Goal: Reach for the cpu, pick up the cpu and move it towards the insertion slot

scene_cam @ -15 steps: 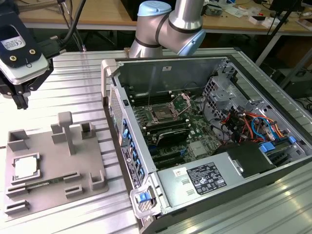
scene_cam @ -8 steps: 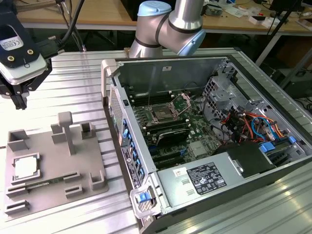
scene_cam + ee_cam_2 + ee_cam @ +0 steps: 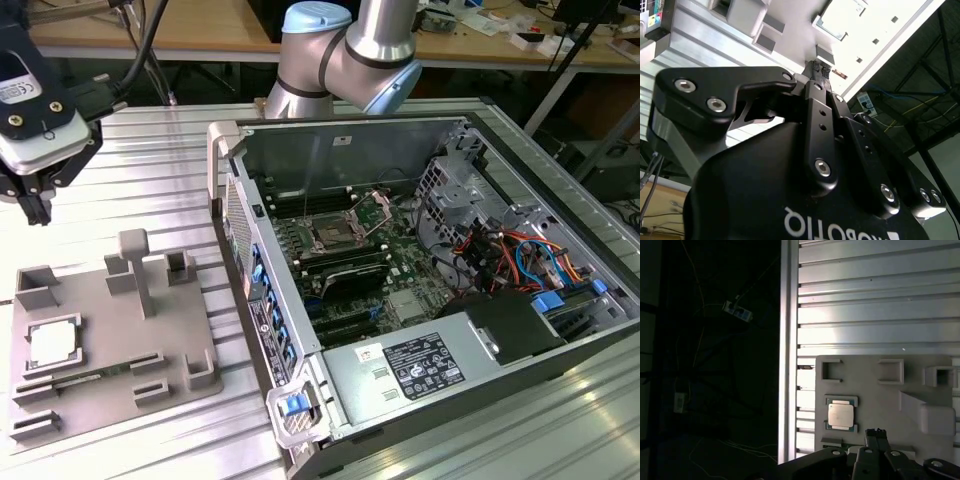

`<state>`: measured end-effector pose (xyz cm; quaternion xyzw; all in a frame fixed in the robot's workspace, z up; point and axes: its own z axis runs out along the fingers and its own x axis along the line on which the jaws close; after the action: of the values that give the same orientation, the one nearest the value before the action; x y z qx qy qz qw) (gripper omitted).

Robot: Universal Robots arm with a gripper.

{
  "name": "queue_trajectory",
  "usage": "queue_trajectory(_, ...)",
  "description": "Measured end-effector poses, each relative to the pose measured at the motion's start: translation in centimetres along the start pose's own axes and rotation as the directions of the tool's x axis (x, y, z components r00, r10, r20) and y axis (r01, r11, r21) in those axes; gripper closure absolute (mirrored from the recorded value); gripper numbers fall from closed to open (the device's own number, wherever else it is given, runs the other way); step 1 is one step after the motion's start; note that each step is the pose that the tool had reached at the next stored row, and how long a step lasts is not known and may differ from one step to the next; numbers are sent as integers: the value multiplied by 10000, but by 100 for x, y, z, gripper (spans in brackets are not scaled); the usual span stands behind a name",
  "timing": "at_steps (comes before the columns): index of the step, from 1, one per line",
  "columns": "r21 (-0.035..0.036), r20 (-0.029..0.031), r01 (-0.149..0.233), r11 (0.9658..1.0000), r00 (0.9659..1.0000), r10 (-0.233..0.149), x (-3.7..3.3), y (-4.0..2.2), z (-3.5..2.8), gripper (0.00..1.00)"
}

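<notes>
Matte black gripper (image 3: 819,67), bolted links, hovers high near grey plastic tray (image 3: 190,330); jaws closed tip to tip, holding nothing. Cpu (image 3: 841,415), flat silvery square, sits untouched in tray recess. Insertion slot (image 3: 330,236), metal-framed, lies well apart inside open computer case (image 3: 340,140). Ribbed aluminium table (image 3: 130,170) runs between tray and case.

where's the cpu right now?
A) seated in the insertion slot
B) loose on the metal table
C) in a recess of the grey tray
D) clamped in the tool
C: in the exterior view the cpu lies flat in a recess of the grey tray, and the tool is well clear of it, holding nothing.
</notes>
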<state>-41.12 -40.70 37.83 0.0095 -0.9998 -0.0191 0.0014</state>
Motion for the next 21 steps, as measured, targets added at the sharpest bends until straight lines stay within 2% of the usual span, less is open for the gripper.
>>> queue_trajectory(21, 0, -7, 0, 10000, 10000, 0, 49, 1, 2, 89)
